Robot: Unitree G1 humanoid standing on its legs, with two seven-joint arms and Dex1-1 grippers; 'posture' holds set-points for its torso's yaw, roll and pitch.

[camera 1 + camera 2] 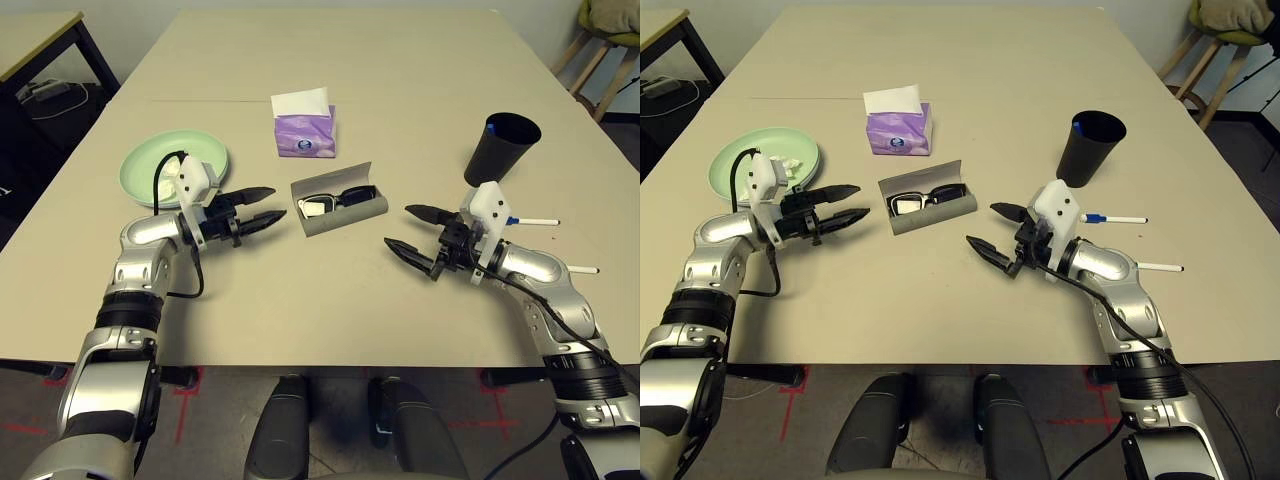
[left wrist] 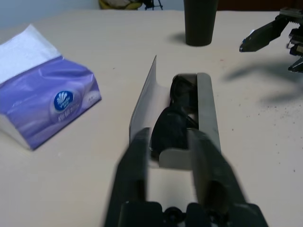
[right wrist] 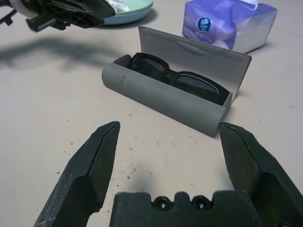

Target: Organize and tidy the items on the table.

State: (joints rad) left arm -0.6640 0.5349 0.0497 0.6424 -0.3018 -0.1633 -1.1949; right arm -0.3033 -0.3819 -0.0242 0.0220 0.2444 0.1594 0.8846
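The grey glasses case (image 1: 345,218) lies open at the middle of the table (image 1: 330,60), with the black sunglasses (image 1: 335,200) inside it. My left gripper (image 1: 278,203) hovers just left of the case, pointing at its end; its fingers (image 2: 135,161) stand a small gap apart with nothing between them. My right gripper (image 1: 398,227) is open and empty, to the right of the case. A pale green plate (image 1: 150,165) sits behind my left wrist with crumpled white tissue (image 1: 790,163) on it. The black cup (image 1: 500,148) stands at the right, a blue-capped pen (image 1: 530,220) beside it.
A purple tissue box (image 1: 305,130) stands behind the case. A second thin white stick (image 1: 583,269) lies near my right forearm. A black-legged side table (image 1: 40,40) is at the far left and a wooden stool (image 1: 600,45) at the far right.
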